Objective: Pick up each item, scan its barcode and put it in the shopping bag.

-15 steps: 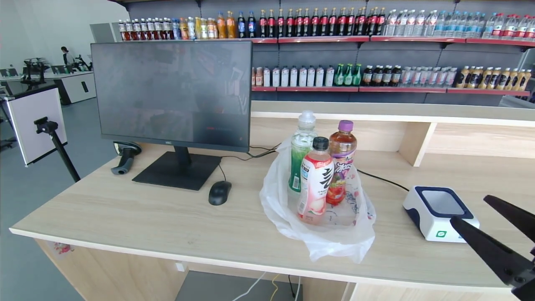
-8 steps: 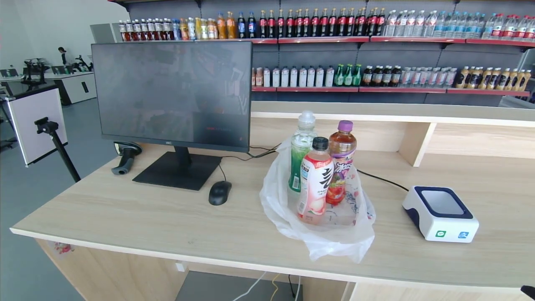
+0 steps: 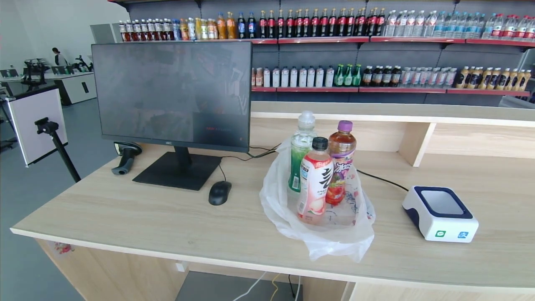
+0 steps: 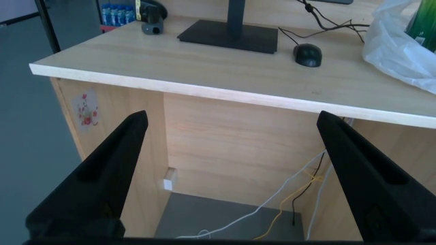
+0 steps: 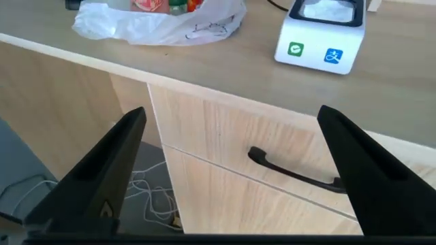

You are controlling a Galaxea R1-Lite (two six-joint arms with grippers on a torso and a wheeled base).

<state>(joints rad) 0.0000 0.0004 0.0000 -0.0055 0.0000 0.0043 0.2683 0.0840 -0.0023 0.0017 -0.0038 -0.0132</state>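
Three drink bottles stand upright inside the white plastic shopping bag on the counter: a pink peach bottle in front, a green-labelled bottle behind it, and a purple-capped tea bottle to its right. The white barcode scanner sits to the right of the bag. My left gripper hangs open below the counter's front edge, holding nothing. My right gripper is open too, low in front of the drawer, with the scanner and bag above it.
A monitor, a mouse and a handheld scanner occupy the counter's left half. A cable runs from the scanner behind the bag. A drawer handle faces the right gripper. Shelves of bottles line the back wall.
The right gripper, open beside the scanner a second ago, has dropped down out of the head view at the lower right. Bottles, bag and scanner have not moved.
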